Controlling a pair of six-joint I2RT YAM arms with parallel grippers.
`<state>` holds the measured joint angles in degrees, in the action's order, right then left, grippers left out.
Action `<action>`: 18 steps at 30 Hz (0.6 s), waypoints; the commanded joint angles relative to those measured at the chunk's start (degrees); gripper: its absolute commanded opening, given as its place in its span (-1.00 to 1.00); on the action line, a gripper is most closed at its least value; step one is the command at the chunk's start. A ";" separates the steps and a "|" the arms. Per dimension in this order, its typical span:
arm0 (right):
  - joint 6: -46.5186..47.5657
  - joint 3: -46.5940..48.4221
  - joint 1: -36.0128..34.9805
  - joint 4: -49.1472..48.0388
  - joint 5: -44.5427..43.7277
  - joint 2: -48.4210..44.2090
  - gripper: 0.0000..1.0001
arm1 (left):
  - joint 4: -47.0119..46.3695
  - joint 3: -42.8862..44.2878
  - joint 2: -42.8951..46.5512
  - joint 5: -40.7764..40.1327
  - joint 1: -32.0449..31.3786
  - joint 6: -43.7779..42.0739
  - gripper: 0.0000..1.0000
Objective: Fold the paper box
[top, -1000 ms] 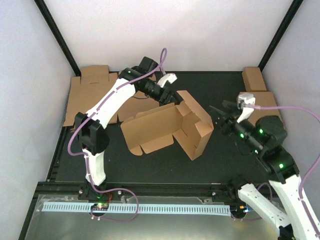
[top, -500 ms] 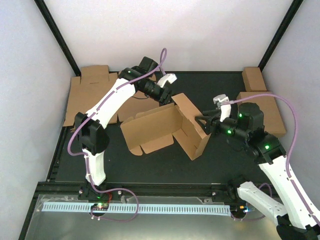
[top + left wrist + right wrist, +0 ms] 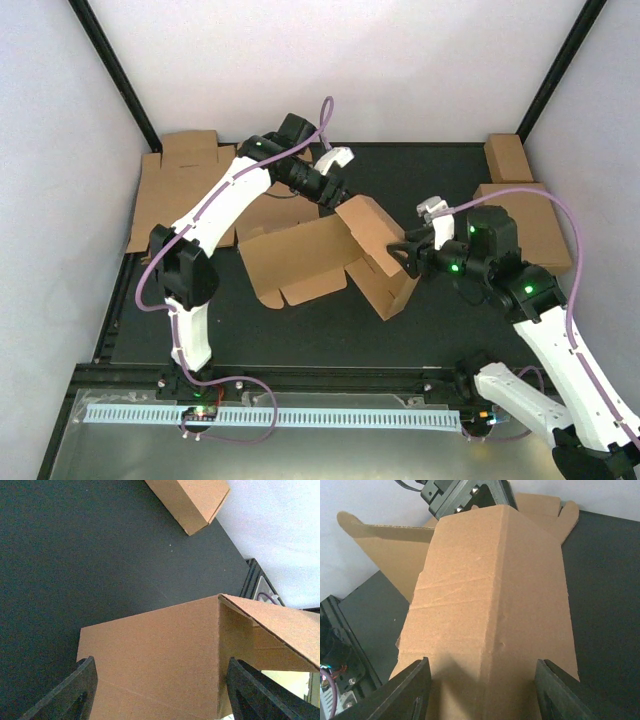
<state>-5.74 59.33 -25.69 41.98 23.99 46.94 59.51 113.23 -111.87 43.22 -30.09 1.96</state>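
The paper box (image 3: 320, 255) stands half folded in the middle of the black mat, with a long wall upright and its right end panel bent inward. My left gripper (image 3: 338, 200) is at the box's back top corner. In the left wrist view the left gripper (image 3: 160, 692) is open, its fingers wide on either side of a brown panel (image 3: 150, 655). My right gripper (image 3: 405, 250) is against the outside of the right end panel. In the right wrist view the right gripper (image 3: 482, 692) is open too, its jaws straddling a creased panel (image 3: 495, 605) without pinching it.
Flat cardboard sheets (image 3: 175, 190) lie at the back left, partly off the mat. A small oblong brown box (image 3: 508, 157) sits at the back right, with more cardboard (image 3: 535, 225) in front of it. That front cardboard also shows in the left wrist view.
My right arm swung left from the mat's right side up to the box. The right end panel has tipped inward. The left arm has stayed put.
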 commanded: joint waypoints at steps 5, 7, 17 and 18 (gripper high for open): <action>1.96 -0.50 -0.15 3.32 -2.37 -0.42 0.32 | -2.72 2.85 3.35 -1.17 1.21 2.06 0.58; 1.81 -0.94 -0.10 2.98 -2.39 -0.64 0.39 | -3.34 2.87 4.96 -1.06 1.74 2.11 0.62; 1.07 -2.03 -0.13 1.27 -1.39 -1.14 0.52 | -0.81 0.08 16.05 -7.30 2.21 -7.71 0.91; 1.20 -1.98 -0.13 1.60 -1.28 -0.95 0.53 | -0.54 -1.90 18.14 -8.63 2.13 -9.53 0.91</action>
<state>-4.84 57.91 -25.74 42.41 22.96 45.67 57.45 113.16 -101.08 39.31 -27.94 -0.10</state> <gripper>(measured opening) 0.760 0.950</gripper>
